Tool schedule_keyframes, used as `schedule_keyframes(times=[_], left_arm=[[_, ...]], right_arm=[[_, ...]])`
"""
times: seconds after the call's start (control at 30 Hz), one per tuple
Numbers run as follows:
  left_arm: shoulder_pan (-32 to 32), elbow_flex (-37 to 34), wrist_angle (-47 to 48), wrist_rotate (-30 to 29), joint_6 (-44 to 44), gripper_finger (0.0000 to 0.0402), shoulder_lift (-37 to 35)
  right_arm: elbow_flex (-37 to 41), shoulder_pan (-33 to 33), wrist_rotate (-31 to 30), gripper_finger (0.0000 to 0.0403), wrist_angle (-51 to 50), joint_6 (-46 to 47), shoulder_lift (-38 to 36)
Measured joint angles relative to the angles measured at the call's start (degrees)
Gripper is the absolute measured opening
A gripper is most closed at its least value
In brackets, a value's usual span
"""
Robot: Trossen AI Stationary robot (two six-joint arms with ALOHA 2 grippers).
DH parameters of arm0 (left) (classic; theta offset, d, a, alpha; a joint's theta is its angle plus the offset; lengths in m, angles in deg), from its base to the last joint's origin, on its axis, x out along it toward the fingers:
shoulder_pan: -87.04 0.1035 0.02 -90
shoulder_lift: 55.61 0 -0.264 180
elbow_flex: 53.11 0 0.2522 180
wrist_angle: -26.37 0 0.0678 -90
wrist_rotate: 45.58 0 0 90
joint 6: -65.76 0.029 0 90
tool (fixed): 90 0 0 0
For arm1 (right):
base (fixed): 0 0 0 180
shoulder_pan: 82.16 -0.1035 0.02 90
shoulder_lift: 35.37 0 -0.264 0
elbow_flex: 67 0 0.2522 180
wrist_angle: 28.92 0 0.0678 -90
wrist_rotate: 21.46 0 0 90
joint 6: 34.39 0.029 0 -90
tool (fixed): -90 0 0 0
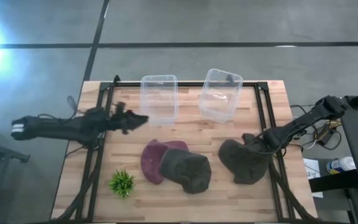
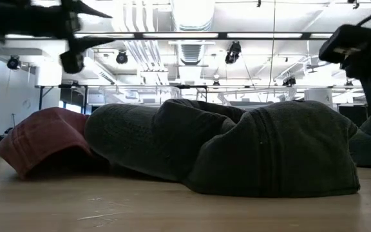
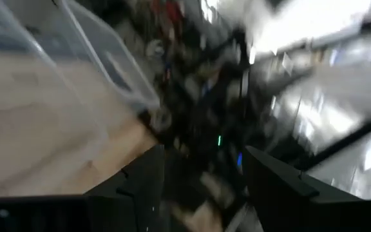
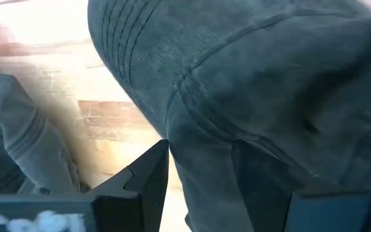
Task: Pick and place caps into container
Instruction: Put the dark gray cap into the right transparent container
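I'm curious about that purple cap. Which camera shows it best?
The high view: the maroon cap shows from above, partly under a grey cap. The low view shows only its side; the wrist views miss it.

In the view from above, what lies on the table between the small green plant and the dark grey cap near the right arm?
In the high view, between the small green plant and the dark grey fabric cap lie a maroon fabric cap and, overlapping it, a second dark grey cap.

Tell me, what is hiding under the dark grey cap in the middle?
The middle dark grey fabric cap lies over part of the maroon fabric cap. Whatever else sits beneath it is covered, so I cannot tell.
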Motion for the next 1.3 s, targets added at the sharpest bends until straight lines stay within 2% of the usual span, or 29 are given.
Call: schedule_keyframes(times=[0.1,0.3,0.47,0.67,0.87,1.03,1.3], left_arm=[[-0.15,6.95,-0.19,5.24,5.22,0.0202,10.79],[-0.15,22.60,-0.25,11.77,13.78,0.0202,29.47],[-0.14,33.02,2.30,17.26,10.86,0.0202,44.99],[-0.55,43.04,0.55,22.70,3.95,0.0202,59.41],[-1.51,52.94,0.56,23.25,3.54,0.0202,69.02],[-2.31,60.42,3.11,22.80,0.45,0.0202,77.03],[-2.47,69.22,9.67,22.68,-1.22,0.0202,85.05]], right_arm=[[2.94,-0.05,-0.06,0.0166,3.50,-0.12,-0.16],[6.37,-0.46,-0.18,0.0166,8.09,-1.99,-0.51],[8.26,-1.08,-0.58,0.0166,8.79,-4.53,-2.41],[9.35,-2.18,-4.57,0.0166,8.51,-6.30,-4.52],[11.79,-2.19,-4.17,0.0166,11.35,-10.29,-3.60],[15.79,-2.16,-3.13,0.0166,21.03,-11.80,-2.33],[18.52,-2.16,-3.15,0.0166,26.66,-14.04,-0.31]])
